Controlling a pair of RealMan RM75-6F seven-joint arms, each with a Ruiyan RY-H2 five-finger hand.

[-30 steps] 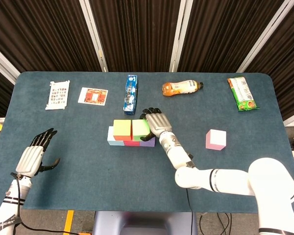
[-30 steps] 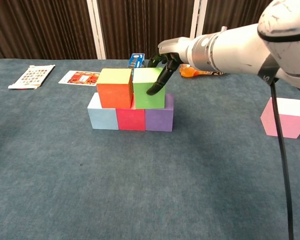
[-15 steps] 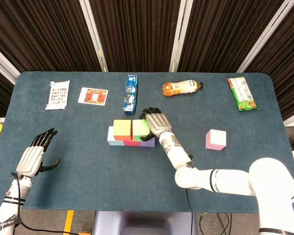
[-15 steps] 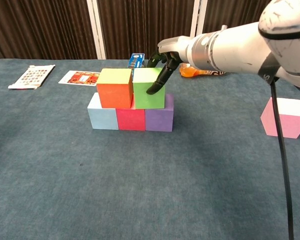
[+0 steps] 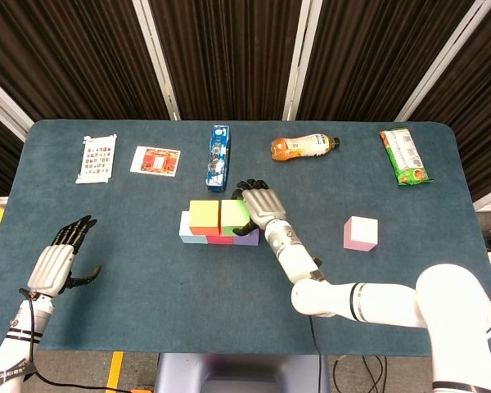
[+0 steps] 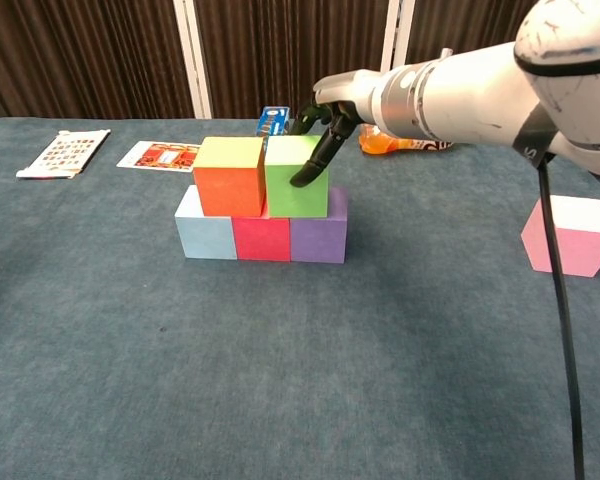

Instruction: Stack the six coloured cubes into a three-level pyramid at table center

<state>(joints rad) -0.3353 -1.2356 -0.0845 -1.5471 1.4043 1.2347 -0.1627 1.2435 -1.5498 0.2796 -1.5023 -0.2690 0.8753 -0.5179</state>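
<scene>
my right hand [image 6: 325,125] still pinches the green cube [image 6: 296,177] on level two, now nudged slightly toward 9 o'clock against the orange cube [image 6: 230,177]. the pink cube [image 6: 570,235] waits at 3 o'clock. my left hand [image 5: 59,260] rests spread.

Bottom row: light blue cube [image 6: 207,236], red cube [image 6: 262,238] and purple cube [image 6: 318,238] touching side by side on the table [image 6: 280,380].
Second level: orange cube [image 6: 229,177] and green cube [image 6: 297,177] side by side on that row.
Right hand [image 6: 323,130]: its dark fingers [image 6: 312,166] grip the green cube from the right.
Pink cube [image 6: 570,234]: alone at the right edge, well apart from the stack.
Back of table: blue box [image 6: 271,120], orange bottle [image 6: 380,142], two printed cards [image 6: 64,152].
</scene>
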